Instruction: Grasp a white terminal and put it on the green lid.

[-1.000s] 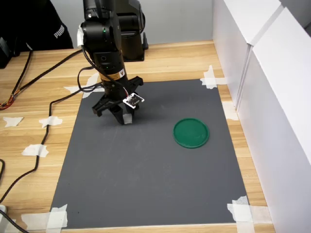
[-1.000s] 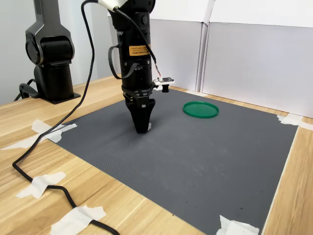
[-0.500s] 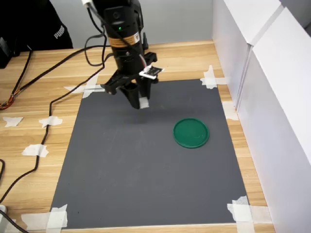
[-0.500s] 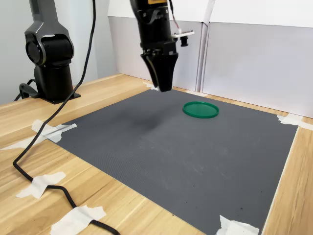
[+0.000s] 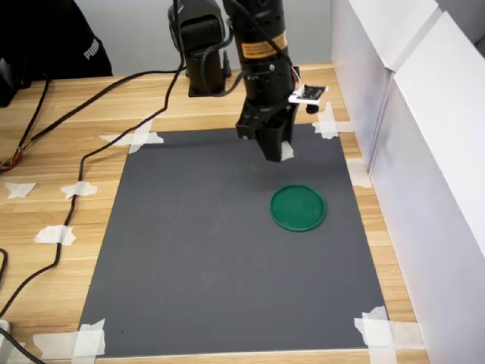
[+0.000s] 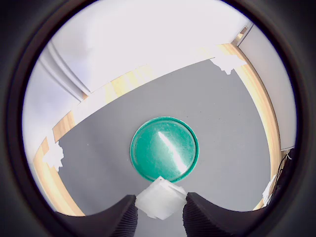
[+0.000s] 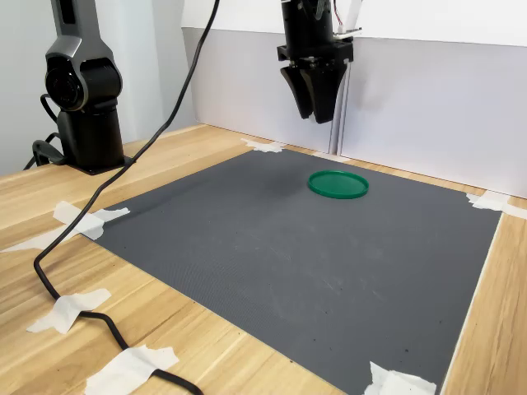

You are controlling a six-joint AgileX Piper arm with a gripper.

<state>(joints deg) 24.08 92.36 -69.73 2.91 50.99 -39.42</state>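
Above green lid (image 5: 298, 207), pincer (image 5: 276, 152) grips white terminal (image 6: 161, 198).

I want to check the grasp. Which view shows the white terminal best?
The wrist view: the white terminal sits large between the gripper fingers, with the green lid beyond. The first exterior view shows only a white sliver; the second exterior view hides it.

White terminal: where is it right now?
The white terminal is clamped between the gripper fingers, in the air above the grey mat, just short of the green lid in the first exterior view.
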